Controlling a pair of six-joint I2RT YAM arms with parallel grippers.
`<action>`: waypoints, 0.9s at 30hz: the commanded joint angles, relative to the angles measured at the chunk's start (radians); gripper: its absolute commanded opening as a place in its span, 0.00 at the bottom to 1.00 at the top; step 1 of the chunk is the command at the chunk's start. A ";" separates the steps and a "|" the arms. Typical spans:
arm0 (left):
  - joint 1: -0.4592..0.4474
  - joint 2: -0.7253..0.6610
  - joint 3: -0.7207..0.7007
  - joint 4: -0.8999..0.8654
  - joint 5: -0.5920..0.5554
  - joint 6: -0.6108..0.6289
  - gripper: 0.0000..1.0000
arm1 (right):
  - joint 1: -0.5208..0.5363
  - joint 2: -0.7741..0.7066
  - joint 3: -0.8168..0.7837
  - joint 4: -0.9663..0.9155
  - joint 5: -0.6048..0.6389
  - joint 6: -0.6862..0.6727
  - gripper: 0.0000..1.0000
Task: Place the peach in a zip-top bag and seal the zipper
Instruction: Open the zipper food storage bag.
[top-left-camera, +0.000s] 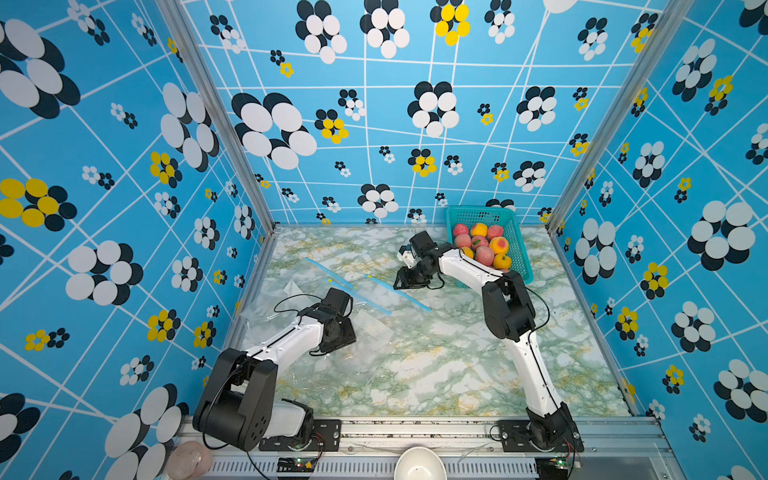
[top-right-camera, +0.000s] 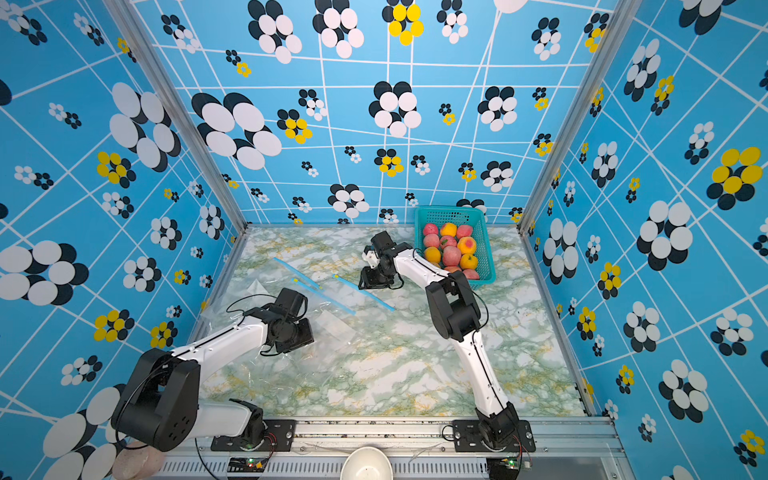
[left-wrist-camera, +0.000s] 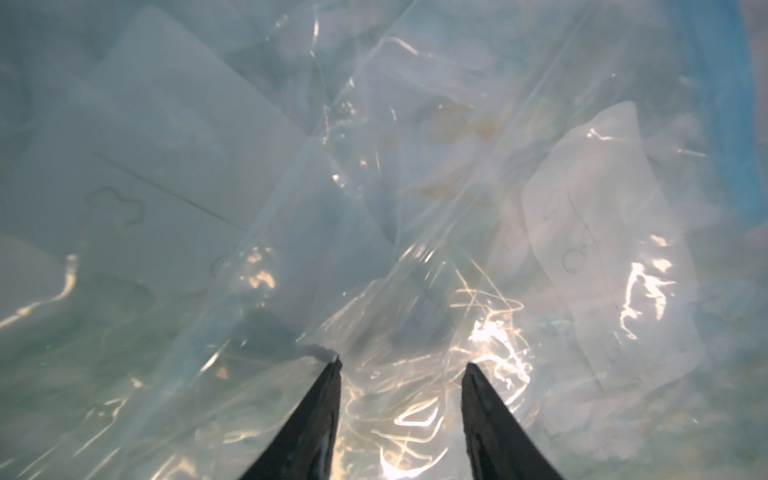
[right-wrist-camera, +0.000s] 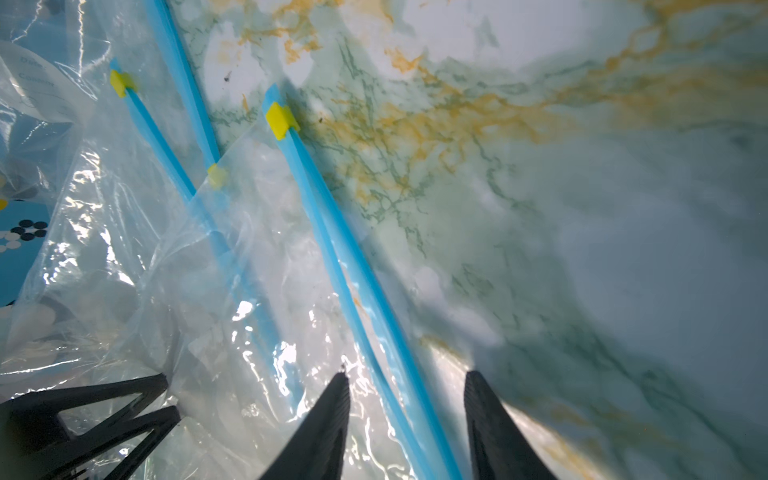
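Several peaches (top-left-camera: 484, 254), pink and orange, lie in a teal basket (top-left-camera: 478, 212) at the back right, seen in both top views. Clear zip-top bags (top-left-camera: 374, 328) with blue zipper strips (right-wrist-camera: 332, 232) and yellow sliders (right-wrist-camera: 280, 119) are spread over the marble table. My right gripper (right-wrist-camera: 405, 374) is open, its jaws standing either side of one blue zipper strip, low over the bag's mouth edge (top-left-camera: 409, 282). My left gripper (left-wrist-camera: 401, 365) is open too, fingertips down on crumpled clear film near the bags' left part (top-right-camera: 291, 328). Neither gripper holds a peach.
The basket (top-right-camera: 449, 211) stands just behind the right arm's elbow. A white bowl (top-left-camera: 419, 463) and a pinkish roll (top-left-camera: 189, 459) sit beyond the front rail. Patterned walls close in the table on three sides.
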 joint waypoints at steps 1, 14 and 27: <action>0.006 -0.012 -0.023 -0.013 0.004 0.002 0.50 | -0.005 0.007 -0.008 0.010 -0.058 0.009 0.44; 0.006 -0.021 -0.030 -0.011 0.000 0.003 0.50 | -0.008 -0.079 -0.143 0.168 -0.151 0.115 0.27; 0.006 -0.017 -0.034 -0.003 -0.002 0.005 0.50 | 0.008 -0.161 -0.239 0.215 -0.151 0.128 0.18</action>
